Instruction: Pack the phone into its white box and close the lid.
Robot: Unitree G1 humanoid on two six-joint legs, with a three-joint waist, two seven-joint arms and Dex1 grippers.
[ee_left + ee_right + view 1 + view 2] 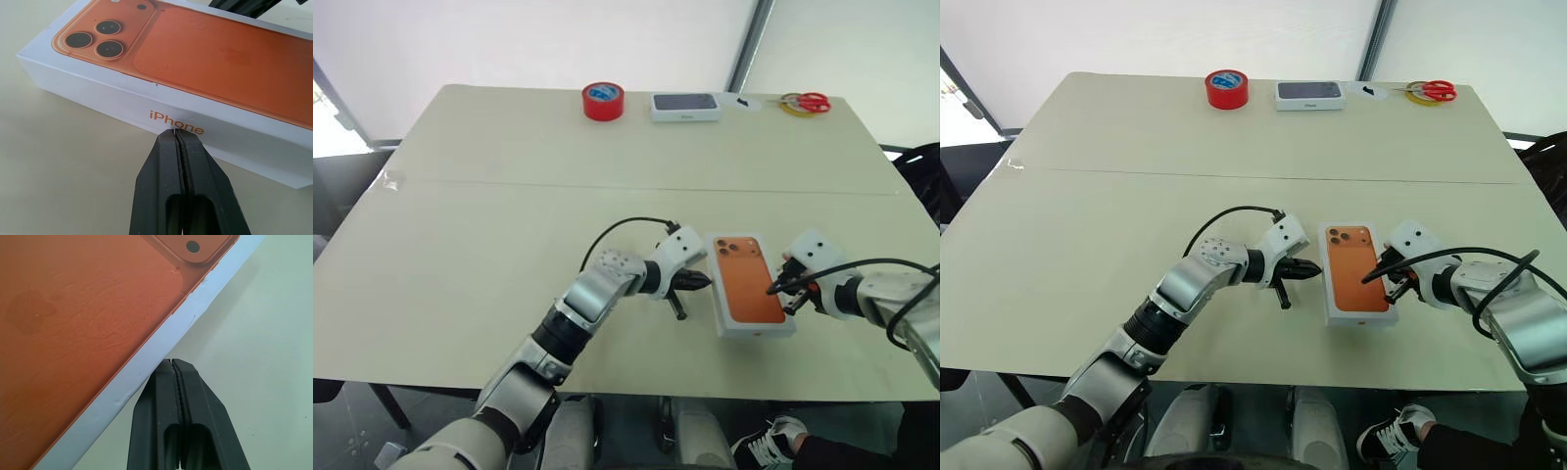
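- Lid: I see it seated on the box, orange phone picture facing up, lying flat on the near part of the table, between my two grippers. The printed camera cluster sits at its far end. The white side wall facing my left gripper carries orange lettering.
- White box: under the lid; I cannot make out the tray itself apart from the white side walls.
- Phone: I cannot see it; only the printed picture on the lid shows.
- Left gripper: fingers pressed together, holding nothing. The tips point at the lid's lettered side wall and sit just beside it; I cannot tell whether they touch.
- Right gripper: fingers pressed together, holding nothing. The tips sit at the lid's opposite long edge, over the white rim; contact I cannot confirm.
- Red tape roll: standing on the far part of the table, well apart from the box.
- White box with a dark picture: far edge of the table, near the tape roll on its right.
- Scissors with red handles: far right corner, lying by a yellowish ring.
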